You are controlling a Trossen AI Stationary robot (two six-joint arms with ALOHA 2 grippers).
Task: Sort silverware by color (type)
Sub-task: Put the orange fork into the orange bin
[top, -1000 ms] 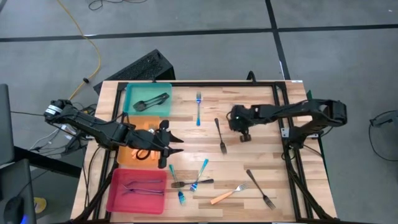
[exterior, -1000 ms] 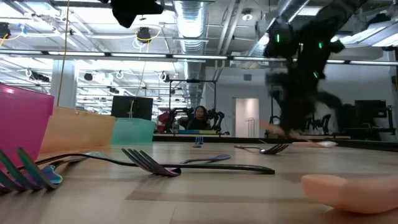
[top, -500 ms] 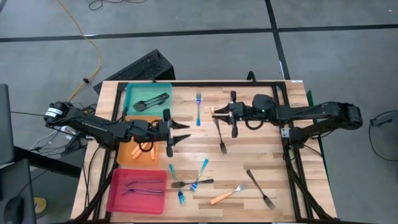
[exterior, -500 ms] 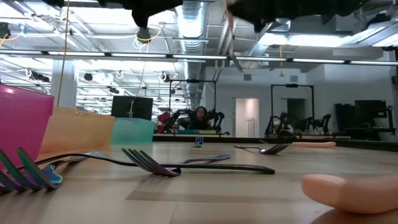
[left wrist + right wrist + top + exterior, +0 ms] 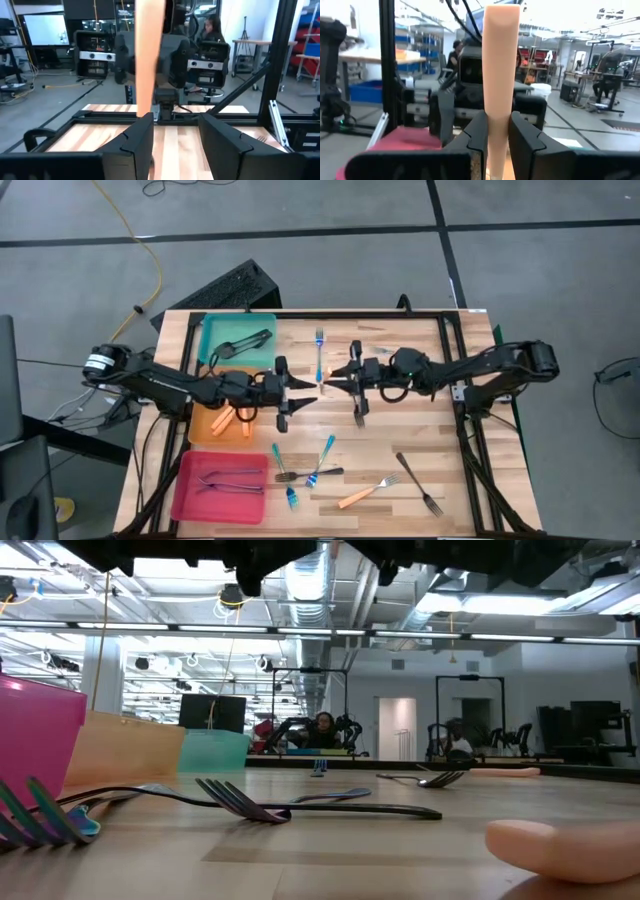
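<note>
My right gripper [image 5: 335,378] is over the middle of the table, pointing level toward the left, and is shut on an orange-handled fork [image 5: 501,60]. My left gripper [image 5: 312,392] points level at it from the left and is open. In the left wrist view the orange handle [image 5: 150,55] stands just ahead of one of its fingers [image 5: 136,142]; I cannot tell whether they touch. Loose silverware lies on the table: a blue fork [image 5: 319,352], a dark fork [image 5: 356,408], blue forks [image 5: 320,465], an orange fork [image 5: 362,494] and another dark fork [image 5: 420,485]. My right gripper pinches the lower part of the fork's orange handle [image 5: 496,122] between its two fingers. The fingers come level from the table's right and lie across the handle. The handle stands upright above them, clear of the table. The tines are hidden below the fingers.
Three trays line the table's left side. The teal one [image 5: 215,330] holds dark forks, the orange one [image 5: 200,432] holds orange forks, and the pink one [image 5: 190,495] holds forks. A black frame [image 5: 450,315] runs along the far and right edges.
My right gripper has risen from the table, tipped from pointing down to level, and gone toward the left with the orange fork, which now stands upright and lifted clear. My left gripper has moved from just right of the orange tray toward the table's middle and tipped up to level.
</note>
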